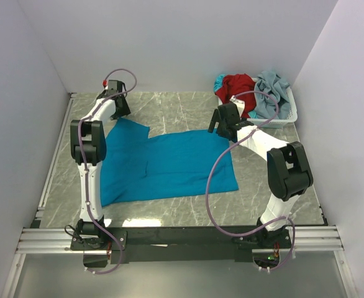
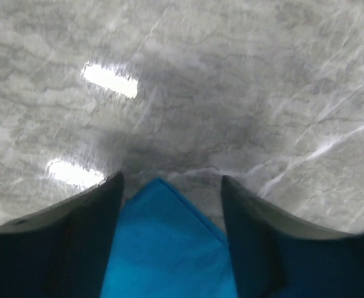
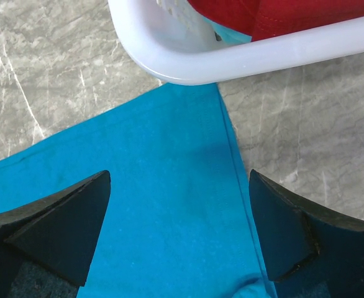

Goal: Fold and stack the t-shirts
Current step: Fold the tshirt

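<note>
Overhead, the teal-blue t-shirt (image 1: 169,164) lies spread flat on the marble-patterned table (image 1: 182,108). Its long axis runs side to side between the two arms, with one sleeve pointing to the far left and the straight bottom edge facing right.

The left gripper (image 2: 171,180) hangs low over that sleeve. Its two dark fingers (image 2: 89,230) stand apart, unclenched, with the sleeve's pointed corner lying between them and bare table just beyond their tips. Whether the pads touch the cloth cannot be told.

The right gripper (image 3: 179,177) hovers over the shirt's far right corner, jaws spread wide and grasping nothing. Blue cloth fills the gap between its fingers, a stitched edge runs just inside one of them, and the corner ends just ahead of the tips.

Directly beyond that corner sits the white basket (image 3: 169,59), its rim meeting the tip of the cloth. Heaped inside are the red t-shirt (image 3: 281,15) and, farther from the claw, the pale grey-blue t-shirt (image 1: 272,87).
</note>
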Action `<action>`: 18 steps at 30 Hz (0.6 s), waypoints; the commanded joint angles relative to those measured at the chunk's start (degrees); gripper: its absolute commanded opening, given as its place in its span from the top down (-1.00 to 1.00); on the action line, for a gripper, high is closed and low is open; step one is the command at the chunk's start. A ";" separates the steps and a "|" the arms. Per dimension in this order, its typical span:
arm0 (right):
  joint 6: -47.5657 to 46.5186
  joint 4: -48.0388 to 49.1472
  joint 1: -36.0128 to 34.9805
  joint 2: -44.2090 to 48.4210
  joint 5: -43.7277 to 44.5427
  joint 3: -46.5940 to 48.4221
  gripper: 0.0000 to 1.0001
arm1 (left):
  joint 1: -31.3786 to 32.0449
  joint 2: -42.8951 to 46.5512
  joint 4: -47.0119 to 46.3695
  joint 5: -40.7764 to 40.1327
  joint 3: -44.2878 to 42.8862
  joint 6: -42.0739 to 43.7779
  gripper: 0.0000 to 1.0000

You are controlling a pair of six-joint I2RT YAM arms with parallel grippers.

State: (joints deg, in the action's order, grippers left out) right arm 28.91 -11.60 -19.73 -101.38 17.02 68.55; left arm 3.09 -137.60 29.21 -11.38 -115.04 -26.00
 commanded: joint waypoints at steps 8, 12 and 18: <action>0.01 1.05 0.30 1.28 2.41 -0.53 -0.94 | 0.25 1.89 3.93 -2.95 2.27 0.86 0.00; 0.19 0.96 0.30 1.01 2.50 -0.53 -0.93 | 0.33 4.26 2.79 -2.07 6.49 0.07 -0.05; 0.54 0.44 0.30 0.49 2.93 0.00 -0.91 | 0.77 4.89 3.57 -5.49 7.91 -1.15 0.09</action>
State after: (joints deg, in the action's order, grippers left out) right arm 28.91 -11.64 -19.70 -101.38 17.74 68.07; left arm 3.42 -133.95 29.34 -14.44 -108.55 -25.67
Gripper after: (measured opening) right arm 0.958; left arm 0.460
